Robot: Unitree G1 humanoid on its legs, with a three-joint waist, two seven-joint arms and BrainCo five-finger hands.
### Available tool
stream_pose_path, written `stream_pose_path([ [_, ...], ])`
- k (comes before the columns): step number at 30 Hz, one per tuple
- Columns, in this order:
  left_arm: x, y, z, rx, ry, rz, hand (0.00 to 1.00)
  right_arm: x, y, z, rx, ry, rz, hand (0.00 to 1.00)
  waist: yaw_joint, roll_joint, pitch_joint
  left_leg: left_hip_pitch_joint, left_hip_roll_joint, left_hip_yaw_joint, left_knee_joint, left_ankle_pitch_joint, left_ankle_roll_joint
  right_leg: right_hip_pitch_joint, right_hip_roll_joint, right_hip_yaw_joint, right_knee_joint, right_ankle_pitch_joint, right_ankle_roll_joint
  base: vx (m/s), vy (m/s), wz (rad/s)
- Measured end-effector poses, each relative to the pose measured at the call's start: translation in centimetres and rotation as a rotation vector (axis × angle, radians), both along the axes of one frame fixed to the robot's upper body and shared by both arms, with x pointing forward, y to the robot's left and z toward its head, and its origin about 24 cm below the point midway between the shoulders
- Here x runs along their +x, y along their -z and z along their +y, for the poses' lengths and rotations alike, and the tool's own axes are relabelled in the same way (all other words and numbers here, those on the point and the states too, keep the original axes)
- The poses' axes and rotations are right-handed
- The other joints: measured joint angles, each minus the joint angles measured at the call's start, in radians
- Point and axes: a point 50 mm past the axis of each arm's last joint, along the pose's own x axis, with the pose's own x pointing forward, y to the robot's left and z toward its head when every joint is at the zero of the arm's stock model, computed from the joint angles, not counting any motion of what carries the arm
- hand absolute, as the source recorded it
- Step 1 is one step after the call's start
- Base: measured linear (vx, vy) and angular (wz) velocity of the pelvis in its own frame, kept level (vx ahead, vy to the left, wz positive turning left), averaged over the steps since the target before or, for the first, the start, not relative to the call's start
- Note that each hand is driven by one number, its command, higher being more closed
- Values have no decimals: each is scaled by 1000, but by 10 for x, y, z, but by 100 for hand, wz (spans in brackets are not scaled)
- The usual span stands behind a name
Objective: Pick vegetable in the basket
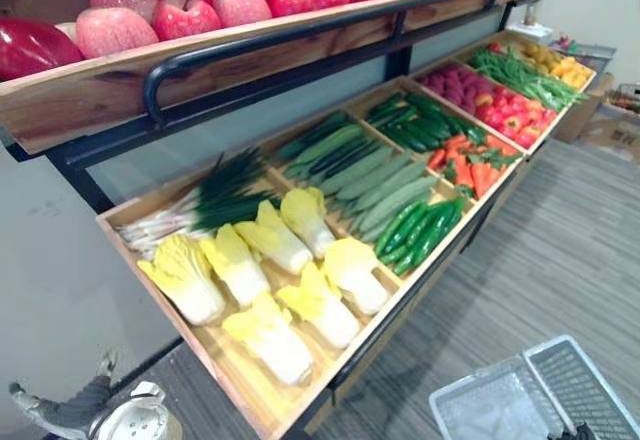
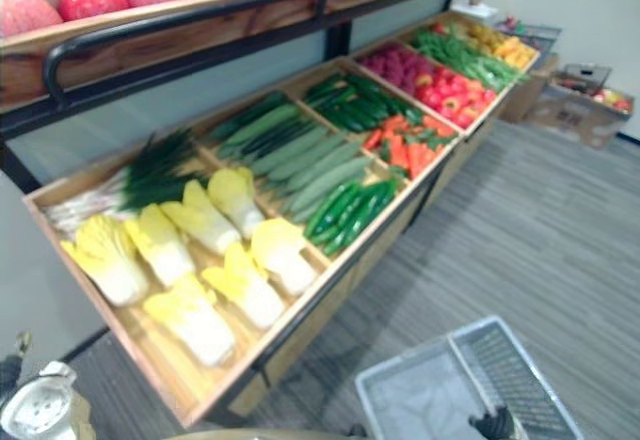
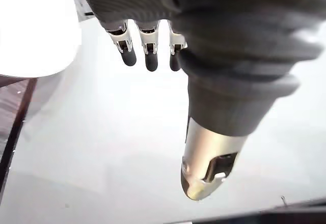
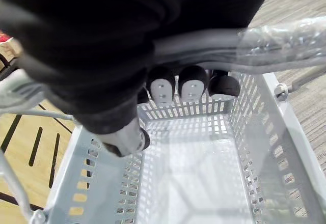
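Note:
A wooden display shelf [image 1: 250, 395] holds vegetables in compartments: napa cabbages [image 1: 265, 290] nearest me, green onions [image 1: 205, 205] behind them, pale cucumbers [image 1: 370, 180] and dark green ones [image 1: 420, 230] to the right. The grey plastic basket [image 1: 500, 400] hangs low at the right, with nothing inside it. My right hand [image 4: 183, 84] is shut on the basket's handle [image 4: 285, 38]. At the lower left, my left hand [image 3: 209, 168] hangs open before a pale wall, holding nothing and well short of the cabbages.
Carrots [image 1: 470, 165], red peppers [image 1: 510, 115] and green beans [image 1: 520, 75] fill the compartments further right. An upper shelf of apples [image 1: 200, 5] with a black rail [image 1: 300, 35] overhangs the vegetables. Grey striped floor [image 1: 560, 250] lies to the right, with cardboard boxes [image 2: 580, 110] at the far end.

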Motion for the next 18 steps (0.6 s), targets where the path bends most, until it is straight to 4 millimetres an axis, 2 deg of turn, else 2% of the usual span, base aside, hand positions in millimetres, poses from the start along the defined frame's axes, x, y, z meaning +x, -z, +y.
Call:
stream_pose_path([
  [2,1,-3,-4,25,28,18,0,0,0,2,-2,-10,3,100,-1,-2,1,2,2,0,0,0,0,3,1,-1,0,0,0,0,0,0],
  [7,15,-16,-32,70,225,6,0,3,1,10,7,-27,-13,100,2,-11,3,7,4,4,1,-2,-2,15,3,4,-1,0,0,-34,-8,-1],
  [8,21,-16,-45,54,308,-6,0,3,0,10,4,-30,-18,100,2,-14,5,9,4,7,1,-2,-2,15,4,9,-1,0,0,-25,-8,-5],
  [18,55,-14,-112,-68,723,-71,0,9,-3,16,-9,-96,-32,100,-1,-11,5,19,17,29,0,-3,-4,12,15,21,-1,0,0,-8,-13,-6],
])
